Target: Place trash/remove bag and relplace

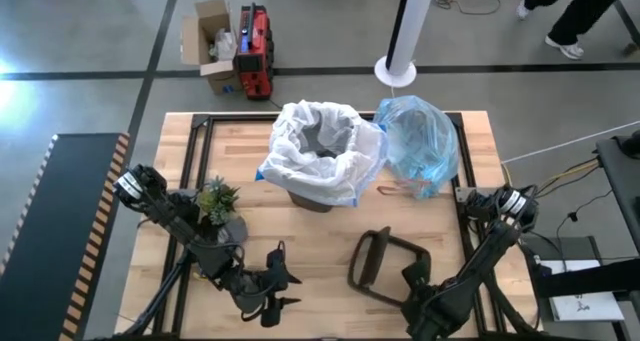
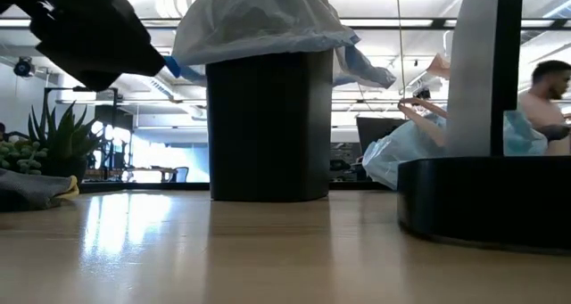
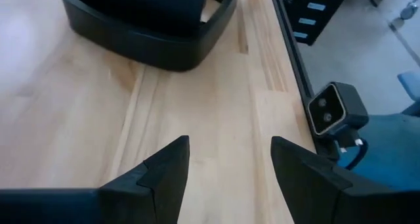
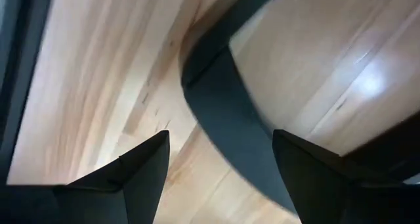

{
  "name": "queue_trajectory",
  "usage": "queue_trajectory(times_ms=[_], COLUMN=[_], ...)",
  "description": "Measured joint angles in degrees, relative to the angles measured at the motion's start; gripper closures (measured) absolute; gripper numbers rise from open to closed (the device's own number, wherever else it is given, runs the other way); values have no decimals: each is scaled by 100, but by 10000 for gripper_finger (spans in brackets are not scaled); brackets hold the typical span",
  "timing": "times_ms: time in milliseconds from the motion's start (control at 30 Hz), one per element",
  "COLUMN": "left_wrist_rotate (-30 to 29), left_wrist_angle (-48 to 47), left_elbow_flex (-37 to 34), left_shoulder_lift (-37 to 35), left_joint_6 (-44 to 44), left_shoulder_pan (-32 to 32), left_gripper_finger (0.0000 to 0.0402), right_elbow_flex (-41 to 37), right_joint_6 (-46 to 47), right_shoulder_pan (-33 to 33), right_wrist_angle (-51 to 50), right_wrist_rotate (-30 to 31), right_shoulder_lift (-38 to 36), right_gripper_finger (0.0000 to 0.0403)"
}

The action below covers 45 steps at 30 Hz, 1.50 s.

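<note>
The light-blue bag (image 1: 420, 146) sits bunched on the table's far right, with brownish trash (image 1: 420, 186) showing through its lower part. Beside it stands the black bin (image 1: 318, 196), lined with a white bag (image 1: 320, 146) that has blue edges. A black ring frame (image 1: 385, 266) lies flat near the front. My right gripper (image 1: 415, 286) points down, open, over the ring's near right side. The ring's band (image 4: 223, 112) runs between its fingers. My left gripper (image 1: 275, 291) hovers open above bare wood at the front left, aimed at the ring (image 3: 151, 20). My right gripper stands astride the ring's band (image 4: 262, 171) from above, fingers across it. The band runs close under one finger (image 4: 308, 178), and I cannot tell whether it touches. The ring lies flat on the table.
A potted plant (image 1: 215, 201) stands at the left over my left arm. A small camera (image 3: 335, 109) is fixed at the table's front edge. A white post (image 1: 405, 31) rises behind the table. A person (image 2: 544, 99) is in the room beyond.
</note>
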Motion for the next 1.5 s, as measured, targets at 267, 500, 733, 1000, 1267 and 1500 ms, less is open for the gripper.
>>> queue_trajectory(times_ms=[267, 500, 733, 1000, 1267, 1500], left_wrist_rotate=[-1404, -1816, -1820, -2465, -3425, -4254], left_wrist_angle=[12, 20, 22, 20, 27, 36], left_elbow_flex=[0, 0, 0, 0, -33, -113], left_shoulder_lift=[4, 4, 4, 7, 8, 9], left_joint_6=[1, -92, -111, 68, 222, 222], left_shoulder_pan=[-71, -76, -98, -98, -170, -284], left_gripper_finger=[214, 223, 232, 241, 250, 266], right_elbow_flex=[-256, -779, -1357, -1187, 234, 2514], right_joint_6=[-1026, -1896, -2021, -1694, -782, 187], right_shoulder_pan=[-4, -238, -430, -477, -498, -507], right_wrist_angle=[-608, 4, 835, 1300, 1093, -503], right_wrist_rotate=[363, 124, -259, 200, 744, 1625], right_shoulder_lift=[4, 0, -24, -5, 17, -26], right_gripper_finger=[146, 180, 234, 266, 267, 267])
